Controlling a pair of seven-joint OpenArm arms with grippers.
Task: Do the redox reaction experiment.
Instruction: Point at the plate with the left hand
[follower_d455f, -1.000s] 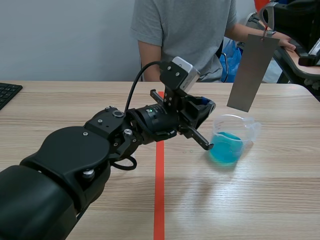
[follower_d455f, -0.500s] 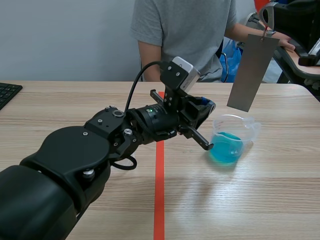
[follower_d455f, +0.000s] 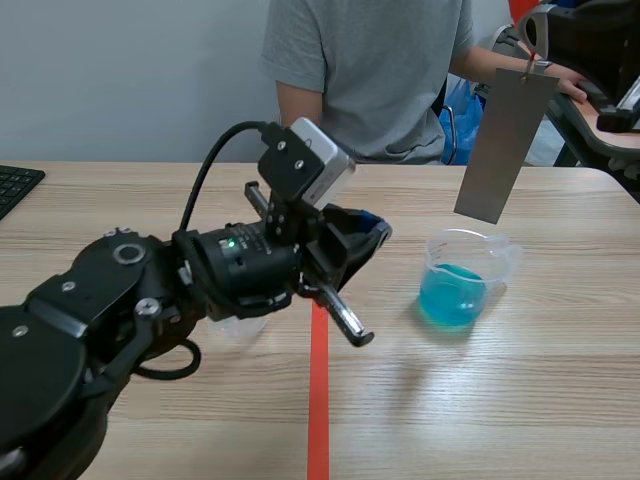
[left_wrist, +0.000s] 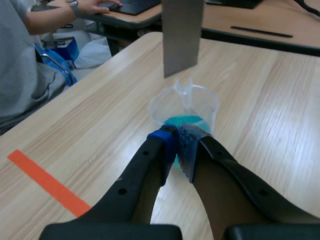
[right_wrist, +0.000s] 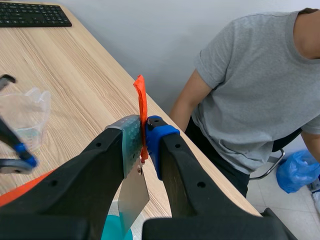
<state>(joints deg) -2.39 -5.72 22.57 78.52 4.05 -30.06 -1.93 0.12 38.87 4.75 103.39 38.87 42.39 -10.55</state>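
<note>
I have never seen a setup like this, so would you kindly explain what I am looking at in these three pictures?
This is a two-armed robot at a wooden table. The wide picture is taken from between the arms; the other two come from cameras on each wrist, looking past that arm's own fingers. The left gripper is shut on nothing, with a clear beaker of blue liquid ahead of it. The right gripper pinches an orange tab, from which a grey metal sheet hangs near the beaker, clear of the liquid. A second clear cup stands by the left arm, a keyboard lies at the table's edge, and a person in a grey shirt sits opposite.
</note>
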